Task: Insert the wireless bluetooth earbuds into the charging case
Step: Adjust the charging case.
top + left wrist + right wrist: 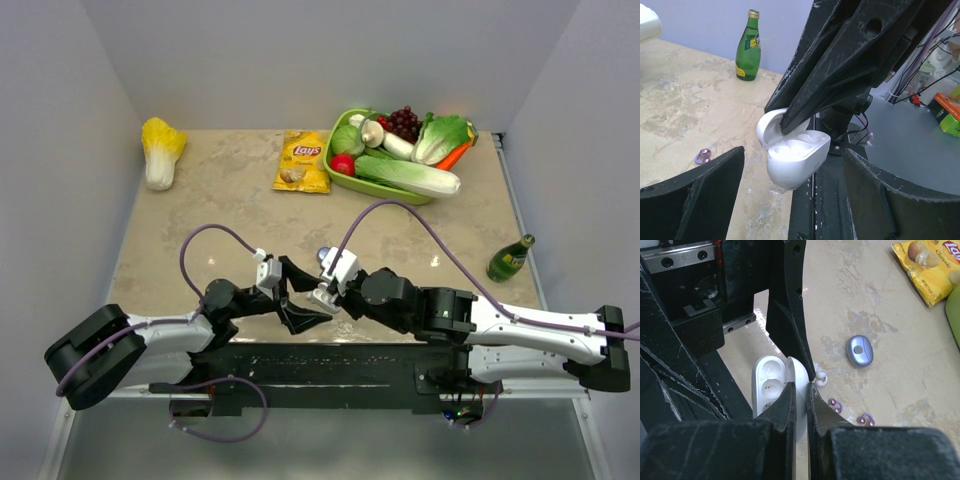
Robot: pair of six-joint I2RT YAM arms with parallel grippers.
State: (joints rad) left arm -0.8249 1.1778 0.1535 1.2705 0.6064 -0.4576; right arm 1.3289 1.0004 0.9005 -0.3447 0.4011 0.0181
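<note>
The right claw [801, 392] is pinched shut on the white case [769, 382], gripping its raised lid and holding it by the table's [200, 200] near edge, at the middle. The lid is up and the sockets that show are empty. The left claw [300, 298] stands open with the case between its fingers, touching nothing.

The step in hand looks like bracing the case so a bud can go in. To do it well, the left should close on the lower shell and not the lid, squarely and gently, since the glossy shell could slip or twist. The sockets should stay facing up.

No bud is in yet. The white bud [820, 380] lies on the table just beside the right fingertips. Two purple buds [835, 405] [866, 419] lie a little farther toward the middle, apart from each other. They probably belong to the closed grey case [859, 351] nearby, so the white one is the likely match.

In the way: the right fingers overhang part of the sockets, and both claws crowd the case, leaving little room to reach the white bud. The bottle [510, 259] by the right edge, the chips bag [303, 161] and basket [337, 174] at the far edge, and the cabbage [161, 150] in the far left corner are well apart
</note>
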